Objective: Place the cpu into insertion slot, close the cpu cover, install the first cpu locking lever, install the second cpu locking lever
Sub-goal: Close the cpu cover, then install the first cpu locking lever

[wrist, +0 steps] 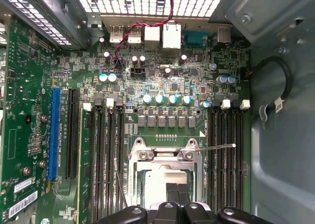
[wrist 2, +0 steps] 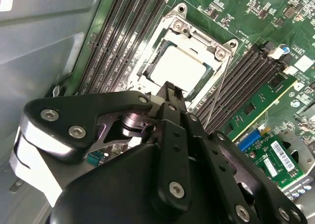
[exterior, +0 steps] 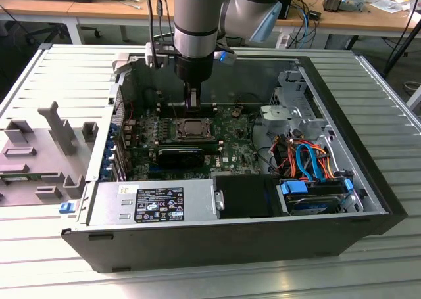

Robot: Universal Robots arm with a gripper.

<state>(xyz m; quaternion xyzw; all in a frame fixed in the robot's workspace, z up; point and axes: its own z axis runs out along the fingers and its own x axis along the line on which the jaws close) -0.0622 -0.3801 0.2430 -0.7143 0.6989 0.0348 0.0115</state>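
1. We see the grey robot arm (exterior: 195,23) reaching down into the open black computer case (exterior: 217,243), which lies on the ribbed grey metal counter (exterior: 385,95).
2. The black tool (exterior: 191,103) (wrist 2: 170,88) (wrist: 177,189) hangs over the socket, its 2 fingertips pressed together with nothing between them.
3. The flat square cpu with a dull silver top (wrist 2: 182,66) sits in the small square silver-rimmed insertion slot (exterior: 174,129) on the green circuit board (wrist: 162,86).
4. The thin silver frame-shaped cpu cover (wrist 2: 197,44) appears to lie flat over the cpu, though we cannot be sure.
5. A thin silver wire lever (wrist: 216,146) juts across the long black memory slots (wrist: 224,155) on 1 side of the socket; a second thin wire lever (wrist: 118,182) stands off the other side.
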